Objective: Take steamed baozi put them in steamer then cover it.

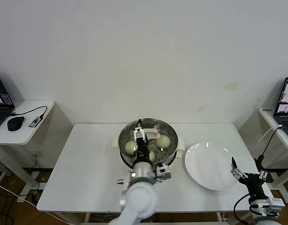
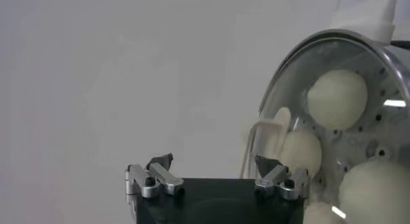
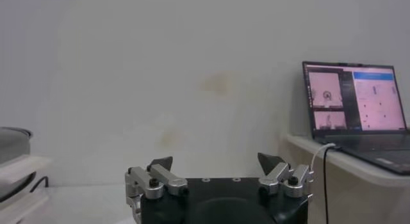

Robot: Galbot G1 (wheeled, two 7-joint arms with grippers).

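Left gripper (image 1: 140,135) hangs over the steamer (image 1: 125,159), fingers spread and empty, baozi (image 1: 163,141) resting inside on the tray. Right gripper (image 1: 247,169) idles spread beside the empty plate (image 1: 207,180), lid on.

Left hand (image 1: 140,136) blocks steamer (image 1: 170,129) opening; white plate (image 1: 200,173) bare.

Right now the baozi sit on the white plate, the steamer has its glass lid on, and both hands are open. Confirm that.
Wrong on one point: the head view shows the white plate bare; the baozi sit inside the steamer under its glass lid. Left hand and right hand are open.
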